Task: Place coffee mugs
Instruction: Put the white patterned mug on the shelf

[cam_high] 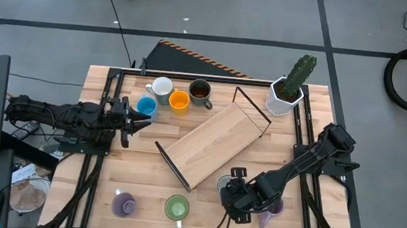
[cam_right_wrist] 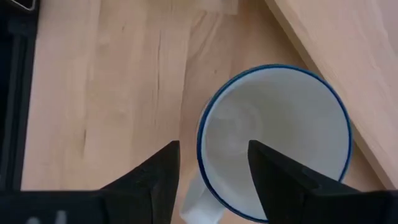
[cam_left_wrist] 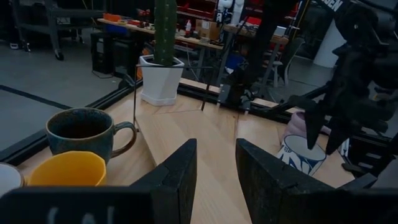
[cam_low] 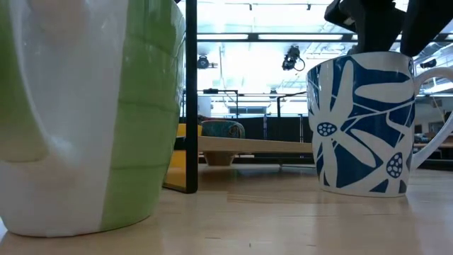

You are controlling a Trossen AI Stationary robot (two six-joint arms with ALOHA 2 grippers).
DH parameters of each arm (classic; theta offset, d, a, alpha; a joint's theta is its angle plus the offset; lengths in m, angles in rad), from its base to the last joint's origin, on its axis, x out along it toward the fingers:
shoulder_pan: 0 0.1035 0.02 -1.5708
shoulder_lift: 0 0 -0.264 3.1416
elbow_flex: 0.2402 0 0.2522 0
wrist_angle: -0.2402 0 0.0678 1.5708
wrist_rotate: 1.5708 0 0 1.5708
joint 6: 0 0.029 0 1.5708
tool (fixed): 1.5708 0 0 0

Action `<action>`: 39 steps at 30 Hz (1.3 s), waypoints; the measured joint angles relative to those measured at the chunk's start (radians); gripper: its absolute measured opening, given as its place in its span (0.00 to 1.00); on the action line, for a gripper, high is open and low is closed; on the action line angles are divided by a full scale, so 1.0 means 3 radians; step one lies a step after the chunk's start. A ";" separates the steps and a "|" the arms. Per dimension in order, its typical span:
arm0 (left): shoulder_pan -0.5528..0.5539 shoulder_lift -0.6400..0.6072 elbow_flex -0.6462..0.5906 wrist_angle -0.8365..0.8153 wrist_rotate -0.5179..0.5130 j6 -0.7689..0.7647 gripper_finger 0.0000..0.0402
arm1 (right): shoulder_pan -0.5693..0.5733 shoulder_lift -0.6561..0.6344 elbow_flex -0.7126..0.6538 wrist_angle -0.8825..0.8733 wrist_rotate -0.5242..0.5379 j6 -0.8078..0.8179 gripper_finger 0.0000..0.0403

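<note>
I had the right hand (cam_right_wrist: 210,163) poised straight above the white-and-blue mug (cam_right_wrist: 273,143) near the worktop's (cam_high: 145,176) front edge, fingers spread narrowly across its rim, handle toward the wrist, while the left hand (cam_left_wrist: 214,163) waited half-open by the rear mugs.

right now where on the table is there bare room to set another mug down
The tilted wooden shelf has a bare top. Bare tabletop also lies between the left gripper and the purple mug. It is crowded at the far edge, around the white mug, orange mug and dark mug, and near the right gripper over the blue-patterned mug.
</note>
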 joint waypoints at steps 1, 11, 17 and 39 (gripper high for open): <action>0.0000 0.0000 0.0000 0.0002 0.0000 0.0000 0.29 | 0.0000 0.0002 0.0003 0.0007 0.0004 -0.0006 0.48; 0.0000 0.0001 -0.0001 -0.0010 -0.0001 0.0000 0.29 | -0.0006 0.0179 -0.0012 -0.0017 -0.0075 -0.0268 0.38; 0.0000 0.0000 -0.0001 -0.0009 -0.0003 0.0000 0.29 | -0.0037 0.0225 -0.0011 -0.0049 -0.0174 -0.0329 0.24; 0.0000 0.0001 -0.0001 -0.0009 -0.0114 0.0001 0.29 | -0.0368 -0.0342 -0.0010 -0.0950 -0.0037 -0.0543 0.09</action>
